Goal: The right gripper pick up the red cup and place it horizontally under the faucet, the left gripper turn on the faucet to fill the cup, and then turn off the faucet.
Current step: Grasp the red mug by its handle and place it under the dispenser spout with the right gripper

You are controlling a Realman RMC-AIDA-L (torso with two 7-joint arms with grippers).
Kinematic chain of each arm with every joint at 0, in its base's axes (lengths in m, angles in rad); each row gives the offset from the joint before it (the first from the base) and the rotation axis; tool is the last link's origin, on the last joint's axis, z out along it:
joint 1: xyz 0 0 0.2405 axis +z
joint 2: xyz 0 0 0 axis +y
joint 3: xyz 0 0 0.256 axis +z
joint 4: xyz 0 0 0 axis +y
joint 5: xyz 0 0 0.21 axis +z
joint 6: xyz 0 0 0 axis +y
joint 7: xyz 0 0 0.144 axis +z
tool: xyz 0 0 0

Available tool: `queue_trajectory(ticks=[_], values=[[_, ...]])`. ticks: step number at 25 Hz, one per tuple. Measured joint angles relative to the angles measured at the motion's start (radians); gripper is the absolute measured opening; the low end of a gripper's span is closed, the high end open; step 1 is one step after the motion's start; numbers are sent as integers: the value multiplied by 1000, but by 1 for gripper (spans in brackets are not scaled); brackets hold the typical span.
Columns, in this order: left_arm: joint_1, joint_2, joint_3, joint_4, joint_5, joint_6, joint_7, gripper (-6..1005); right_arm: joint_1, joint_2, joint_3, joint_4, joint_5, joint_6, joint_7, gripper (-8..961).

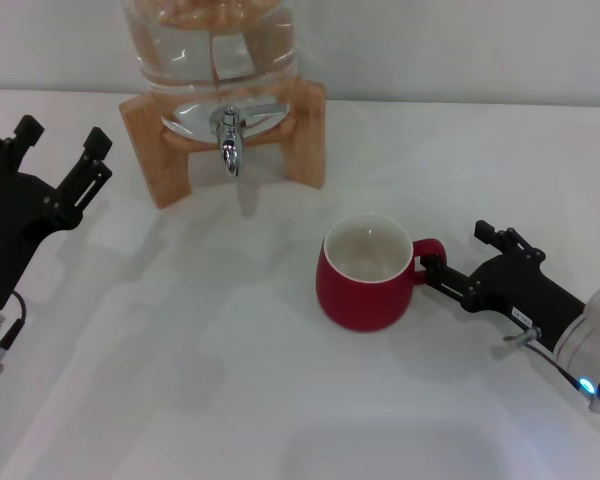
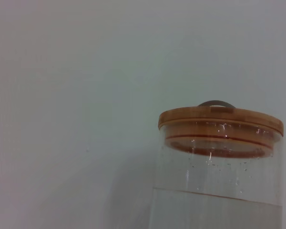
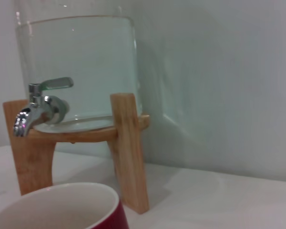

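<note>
**Securing the cup by its handle**

Left of the faucet [image 1: 229,140], the left gripper [image 1: 58,150] waits with jaws apart. The cup [image 1: 365,272] stands upright on the tabletop [image 1: 180,380], in front and to the right of the faucet. The right gripper [image 1: 427,270] meets its handle; its jaws have not clamped yet. Grip squarely so the cup stays level.

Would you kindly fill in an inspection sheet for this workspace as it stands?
Surface: white table, dry as far as visible.
Job's things: red cup upright, empty, not under the faucet; faucet not running.
Clutter: nothing seen.
Grippers: right gripper at the cup's handle, jaws on either side of it, not yet clamped; left gripper raised at the table's left, jaws open.
Cables: thin wires beside both wrists.
Surroundings: glass jar of water on wooden stand, plain wall.
</note>
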Motion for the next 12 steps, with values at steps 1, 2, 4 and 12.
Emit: queue_trajectory(ticks=[1,2,4,12], values=[[0,0,0,0,0,0,0,892,3,0,3,2,0,7,0,856],[0,0,0,0,0,0,0,892,4,0,5,3,0,12,0,856],[0,0,0,0,-1,0,0,892,7,0,5,4,0,16,1,856],[0,0,0,0,-1,0,0,892,10,0,4,5,19,17,-1,855]])
